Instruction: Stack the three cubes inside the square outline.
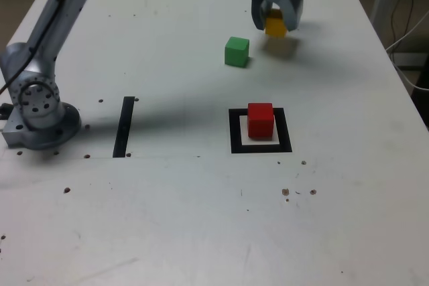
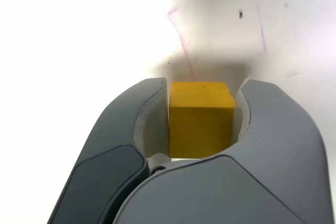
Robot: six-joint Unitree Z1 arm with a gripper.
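Yellow cube [image 1: 275,27] being gripped by closed gripper [image 1: 276,23], hanging clear above table [image 1: 167,219] | red cube [image 1: 260,120] sitting inside square outline [image 1: 234,132], likely awaiting it | green cube [image 1: 236,51] lying nearby

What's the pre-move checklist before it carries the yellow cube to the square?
1. Grip: gripper shut on the yellow cube, cube seated between both jaws: ok.
2. Cube lifted off the table, shadow beneath it: ok.
3. Red cube inside the square outline, top bare: ok.
4. Red cube centred: it sits toward the far edge of the pale centre: cannot tell.
5. Green cube apart from the gripper, beside the likely path rather than in it: ok.
6. Yellow cube square to the red one: cannot tell.
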